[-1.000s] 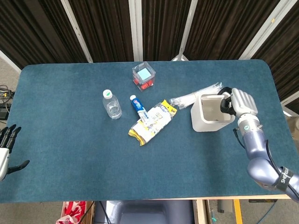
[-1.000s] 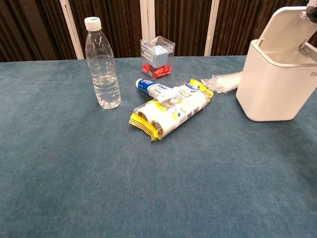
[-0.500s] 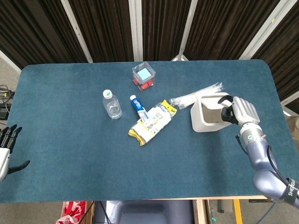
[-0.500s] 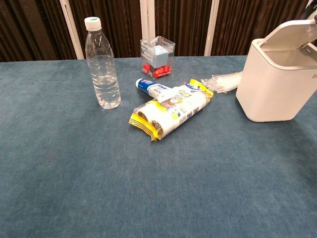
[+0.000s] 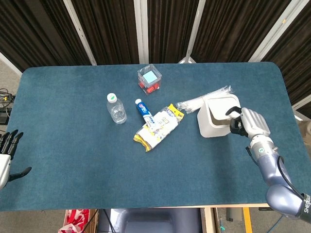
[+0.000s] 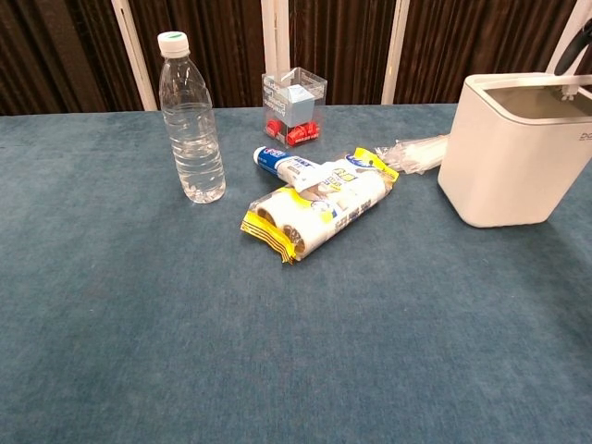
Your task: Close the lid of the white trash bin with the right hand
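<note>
The white trash bin (image 5: pixel 208 122) stands at the table's right side, and its lid (image 5: pixel 222 103) is still tilted partway open over it. In the chest view the bin (image 6: pixel 504 157) shows the lid (image 6: pixel 529 84) still slightly above the rim. My right hand (image 5: pixel 250 122) sits at the bin's right edge, its dark fingers curled in against the lid's near corner and holding nothing. My left hand (image 5: pixel 7 151) hangs off the table's lower left corner with its fingers apart and nothing in it.
Left of the bin lie a clear wrapped bundle (image 5: pixel 201 100), a yellow and white packet (image 5: pixel 158 128) and a toothpaste tube (image 5: pixel 144 110). A water bottle (image 5: pixel 116 108) stands further left. A clear box (image 5: pixel 149 78) with blue and red contents sits at the back.
The lid has swung from nearly upright to partly closed. My right hand has followed it down and toward the table's near edge. The left hand has stayed still.
</note>
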Tool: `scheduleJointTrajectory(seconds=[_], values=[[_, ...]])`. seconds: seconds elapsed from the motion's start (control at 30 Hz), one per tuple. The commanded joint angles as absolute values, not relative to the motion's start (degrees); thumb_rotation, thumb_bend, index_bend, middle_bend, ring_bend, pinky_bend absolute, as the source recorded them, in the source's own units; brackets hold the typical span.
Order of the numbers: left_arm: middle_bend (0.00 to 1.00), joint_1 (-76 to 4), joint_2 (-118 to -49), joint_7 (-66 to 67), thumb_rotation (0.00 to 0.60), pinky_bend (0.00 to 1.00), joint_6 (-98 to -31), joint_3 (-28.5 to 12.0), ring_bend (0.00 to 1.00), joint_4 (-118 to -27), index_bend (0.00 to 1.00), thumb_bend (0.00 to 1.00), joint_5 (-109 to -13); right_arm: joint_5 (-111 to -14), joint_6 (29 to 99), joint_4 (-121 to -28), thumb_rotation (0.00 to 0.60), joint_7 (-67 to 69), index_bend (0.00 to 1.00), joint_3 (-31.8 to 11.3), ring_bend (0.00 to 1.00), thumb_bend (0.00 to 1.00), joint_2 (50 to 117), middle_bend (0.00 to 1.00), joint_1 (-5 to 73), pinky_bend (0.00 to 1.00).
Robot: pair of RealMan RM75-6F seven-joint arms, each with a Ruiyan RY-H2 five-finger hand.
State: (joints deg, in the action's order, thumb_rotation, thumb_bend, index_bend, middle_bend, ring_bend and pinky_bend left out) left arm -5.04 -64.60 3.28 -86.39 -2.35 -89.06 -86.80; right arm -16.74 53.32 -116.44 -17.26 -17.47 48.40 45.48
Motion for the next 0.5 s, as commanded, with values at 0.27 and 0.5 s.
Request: scheduleJointTrajectory(seconds=[0.27, 0.5], values=[[0.00, -5.02, -64.51, 3.24, 0.600, 0.00, -86.67, -2.10, 0.00, -89.26, 0.00, 0.00, -87.52, -19.74, 54.97, -117.16, 0.600, -16.22, 0.38, -15.86, 0.94, 0.72, 50.35, 0.83, 44.36, 0.82], [0.00, -5.07, -64.46, 3.10, 0.600, 0.00, -86.60, -2.02, 0.00, -89.38, 0.00, 0.00, -87.68, -21.69, 57.00, -115.63, 0.600, -15.26, 0.38, -15.47, 0.93, 0.72, 52.80, 0.83, 43.93, 0.82]])
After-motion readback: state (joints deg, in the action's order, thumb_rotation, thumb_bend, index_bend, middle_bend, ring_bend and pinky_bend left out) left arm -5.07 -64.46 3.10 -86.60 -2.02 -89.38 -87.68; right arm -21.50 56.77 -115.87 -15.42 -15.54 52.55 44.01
